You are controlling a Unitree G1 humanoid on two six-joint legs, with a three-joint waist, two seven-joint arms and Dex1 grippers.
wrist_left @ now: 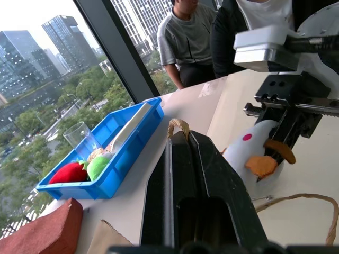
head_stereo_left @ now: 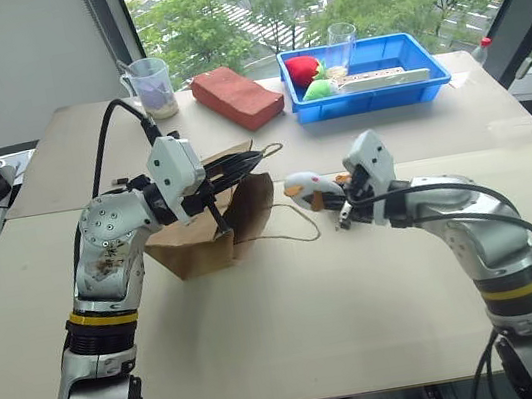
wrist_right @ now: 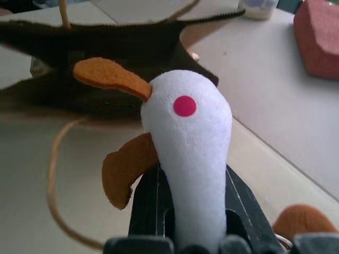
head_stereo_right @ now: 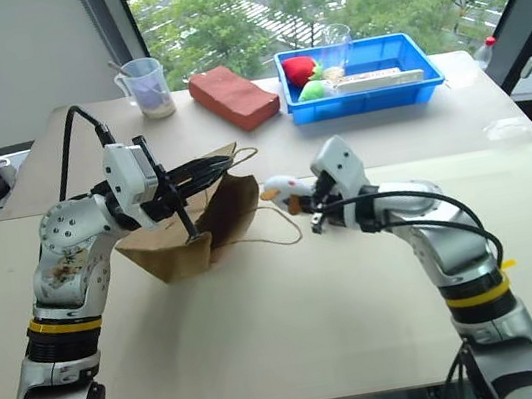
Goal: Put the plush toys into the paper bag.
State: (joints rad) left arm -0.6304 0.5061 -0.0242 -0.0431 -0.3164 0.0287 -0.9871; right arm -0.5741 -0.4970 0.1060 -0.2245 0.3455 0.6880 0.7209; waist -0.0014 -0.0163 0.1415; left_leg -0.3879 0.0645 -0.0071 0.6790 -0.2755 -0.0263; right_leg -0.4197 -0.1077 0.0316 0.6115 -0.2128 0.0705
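Your right gripper (head_stereo_left: pixel 345 209) has its jaws clamped on the white plush toy (wrist_right: pixel 192 153); your left gripper (head_stereo_left: pixel 233 167) has its jaws pinched shut on the paper bag (head_stereo_left: pixel 213 236) handle. No readable writing.

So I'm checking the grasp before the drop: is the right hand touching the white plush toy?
Touching. In the right wrist view, the right hand has its fingers pressed against both sides of the white plush toy.

Head stereo pair: looks forward and down over the surface (head_stereo_left: pixel 295 316), both eyes sharing the paper bag (head_stereo_left: pixel 212 230) and blue tray (head_stereo_left: pixel 371 92). Left wrist view: along its jaws toward the tray and window. Right wrist view: close on the white plush toy (wrist_right: pixel 190 153), facing the bag mouth.
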